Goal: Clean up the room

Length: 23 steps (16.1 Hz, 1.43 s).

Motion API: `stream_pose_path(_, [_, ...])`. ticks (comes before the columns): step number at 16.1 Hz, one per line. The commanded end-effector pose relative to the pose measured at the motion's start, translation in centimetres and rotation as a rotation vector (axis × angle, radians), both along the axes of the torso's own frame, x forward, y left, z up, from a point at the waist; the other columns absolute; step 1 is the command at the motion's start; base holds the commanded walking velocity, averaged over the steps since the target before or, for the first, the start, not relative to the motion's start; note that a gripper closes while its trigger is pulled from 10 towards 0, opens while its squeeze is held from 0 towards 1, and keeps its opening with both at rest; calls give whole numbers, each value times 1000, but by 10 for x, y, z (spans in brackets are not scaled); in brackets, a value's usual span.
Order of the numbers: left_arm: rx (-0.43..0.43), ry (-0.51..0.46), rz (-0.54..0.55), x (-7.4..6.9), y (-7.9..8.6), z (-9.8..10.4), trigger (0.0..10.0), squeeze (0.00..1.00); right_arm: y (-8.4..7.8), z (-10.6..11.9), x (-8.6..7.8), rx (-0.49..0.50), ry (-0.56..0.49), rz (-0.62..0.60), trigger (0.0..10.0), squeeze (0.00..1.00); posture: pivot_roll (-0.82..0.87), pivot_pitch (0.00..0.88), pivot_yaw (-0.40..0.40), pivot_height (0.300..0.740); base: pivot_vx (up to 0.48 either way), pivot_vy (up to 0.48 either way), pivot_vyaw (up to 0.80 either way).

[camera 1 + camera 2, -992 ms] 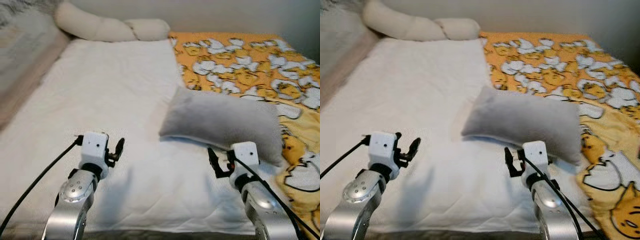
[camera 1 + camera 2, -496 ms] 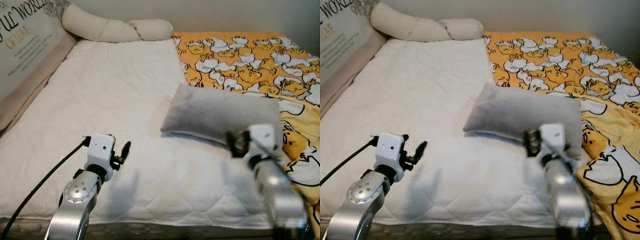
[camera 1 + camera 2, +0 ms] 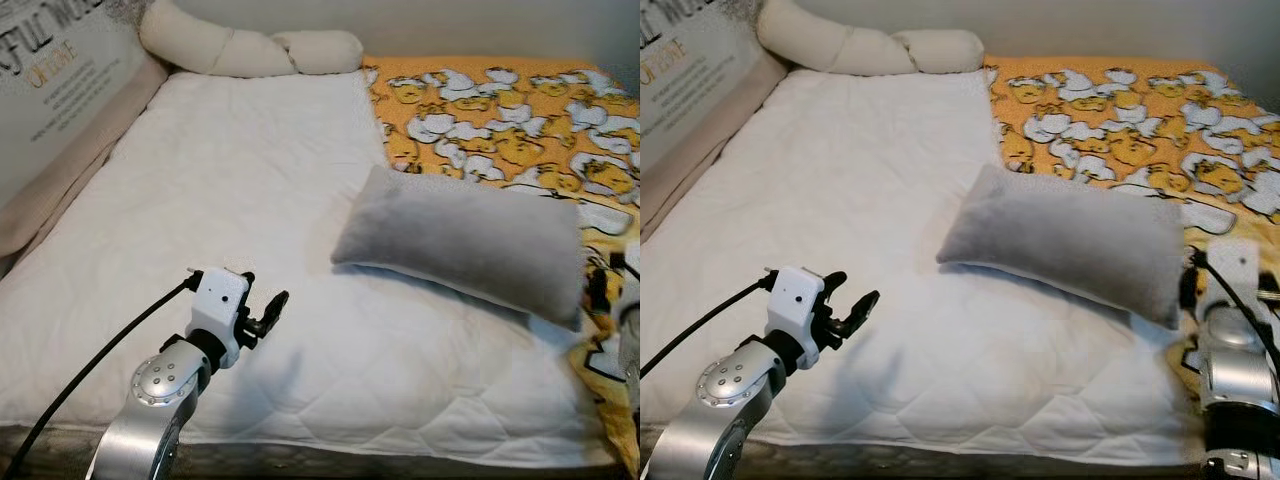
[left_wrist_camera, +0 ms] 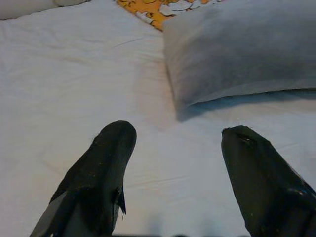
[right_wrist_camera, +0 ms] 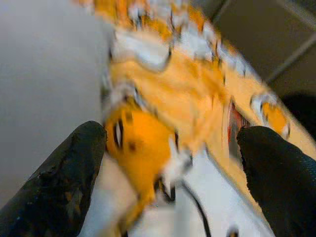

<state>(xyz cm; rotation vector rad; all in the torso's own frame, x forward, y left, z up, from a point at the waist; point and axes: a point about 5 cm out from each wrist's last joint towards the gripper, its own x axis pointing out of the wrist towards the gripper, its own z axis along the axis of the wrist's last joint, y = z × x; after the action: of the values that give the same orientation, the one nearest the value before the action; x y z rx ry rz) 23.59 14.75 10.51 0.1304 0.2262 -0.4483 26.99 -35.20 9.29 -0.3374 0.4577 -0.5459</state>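
The grey pillow [image 3: 1070, 243] lies on the white mattress [image 3: 870, 180], its long axis running from bed centre toward the yellow blanket [image 3: 1120, 100]. The right gripper [image 5: 173, 163] — fingers wide, empty — sits at the pillow's blanket-side end, nearer than the left gripper [image 4: 173, 148], also wide, well short of the pillow's other end.

Lettering on pale headboard panel [image 3: 60, 75], far left, beside the white mattress [image 3: 250, 200]. Top line, large dark serif capitals, cut by the frame edge: reads partly "FUL WO…" in the left eye view. Below it, smaller gold capitals, legible: "OF LOVE". Further fine lines beneath too small to read.
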Motion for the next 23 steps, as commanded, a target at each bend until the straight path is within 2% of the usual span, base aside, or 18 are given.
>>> stream_pose_path(1, [0,-8,-10,-1,-1,4,10000,0,9,-17,0,120,70,47,10000,0,-114,0,9,740,0,0,0])
stream_pose_path(2, [0,-6,-8,-1,0,4,10000,0,29,-29,5,261,91,142,10000,0,-113,0,10,740,0,0,0])
stream_pose_path(3, [1,-4,-8,-1,0,4,10000,0,51,-38,10,341,114,262,10000,0,-112,0,11,740,0,0,0])
stream_pose_path(6, [6,-13,-1,3,2,7,10000,0,141,-28,30,627,14,674,10000,0,-111,0,19,740,0,0,0])
stream_pose_path(7, [7,-13,-2,2,2,7,10000,0,148,-26,29,645,17,715,10000,0,-110,0,19,740,0,0,0])
stream_pose_path(9, [12,-15,2,2,4,7,10000,0,195,-10,21,712,38,972,10000,0,-107,0,19,740,0,0,0])
stream_pose_path(10, [14,-14,4,1,4,7,10000,0,207,-3,17,721,33,1051,10000,0,-105,0,18,740,0,0,0])
stream_pose_path(11, [15,-13,6,1,5,7,10000,0,209,4,18,700,3,1059,10000,0,-103,0,16,740,0,0,0])
stream_pose_path(12, [16,-12,7,0,5,7,10000,0,206,7,20,672,-18,1031,10000,0,-103,0,16,740,0,0,0])
stream_pose_path(13, [17,-7,7,-2,6,6,10000,0,188,8,29,567,-51,912,10000,0,-109,0,19,740,0,0,0])
stream_pose_path(14, [17,-3,3,-2,6,6,10000,0,179,8,31,526,-56,861,10000,0,-109,0,19,740,0,0,0])
stream_pose_path(15, [15,11,-21,-3,3,4,10000,0,154,8,38,440,-74,711,10000,0,-107,0,23,740,0,0,0])
stream_pose_path(16, [14,14,-28,-3,2,4,10000,0,148,9,39,419,-77,681,10000,0,-106,0,24,740,0,0,0])
stream_pose_path(17, [17,24,-58,-2,0,3,10000,0,129,8,42,354,-80,584,10000,133,-107,0,28,740,0,0,0])
stream_pose_path(18, [15,37,-87,-1,-2,1,10000,0,111,8,45,316,-89,485,10000,859,-110,0,32,740,0,0,0])
stream_pose_path(19, [29,45,-136,1,-5,0,10000,0,87,8,48,268,-100,370,10000,1000,-105,0,35,740,0,0,0])
stream_pose_path(22, [60,40,-199,7,-6,3,10000,0,44,15,51,210,-132,193,10000,1000,-94,0,41,740,0,0,0])
stream_pose_path(23, [69,36,-214,9,-5,6,10000,0,23,17,49,219,-144,121,10000,1000,-88,0,47,740,0,0,0])
